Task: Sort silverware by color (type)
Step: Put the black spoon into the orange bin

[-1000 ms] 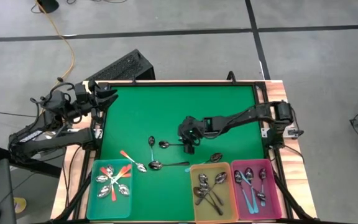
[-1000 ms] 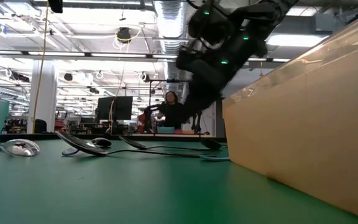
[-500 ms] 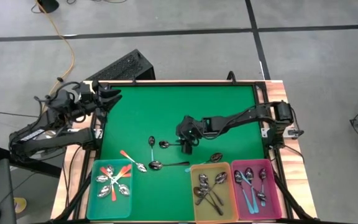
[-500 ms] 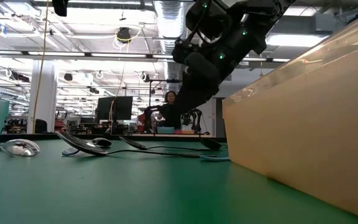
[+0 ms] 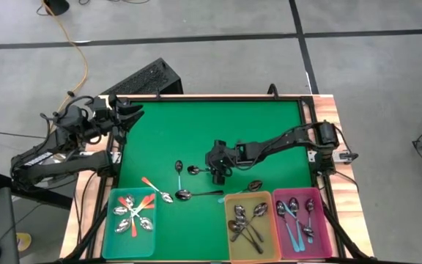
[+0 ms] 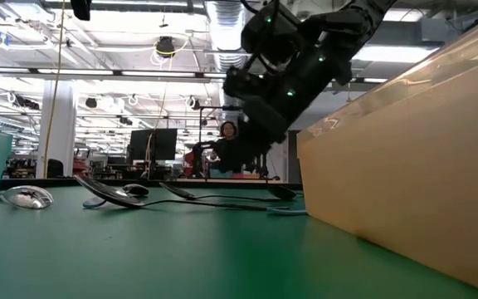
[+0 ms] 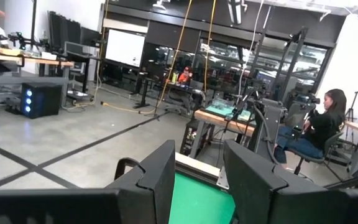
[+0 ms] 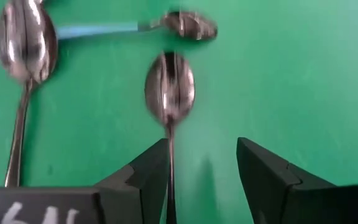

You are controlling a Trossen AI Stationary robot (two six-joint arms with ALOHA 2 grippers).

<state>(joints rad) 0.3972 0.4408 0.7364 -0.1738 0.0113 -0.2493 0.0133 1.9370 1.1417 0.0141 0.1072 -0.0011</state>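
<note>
Loose silverware lies on the green mat (image 5: 269, 125). A plain metal spoon (image 8: 169, 87) lies flat, its bowl (image 5: 193, 170) toward the table's left. My right gripper (image 8: 202, 146) hangs open over it at a downward slant, a finger on either side of its handle (image 8: 169, 163). Whether the fingers touch the handle I cannot tell. Beyond the bowl lies a light blue-handled spoon (image 8: 110, 28), and beside it a second plain spoon (image 8: 27, 43). My left gripper (image 7: 197, 180) waits open at the table's far left corner (image 5: 127, 114).
Three bins stand along the near edge: teal (image 5: 110, 220) with orange-handled spoons, yellow (image 5: 272, 220) with plain ones, pink (image 5: 324, 220) with light blue ones. An orange-handled spoon (image 5: 154, 188) and another spoon (image 5: 253, 185) lie beyond the bins. People sit in the room beyond.
My right gripper has sunk toward the mat and shifted a little toward the table's left, closing in on the plain spoon. The spoons have stayed where they were.
</note>
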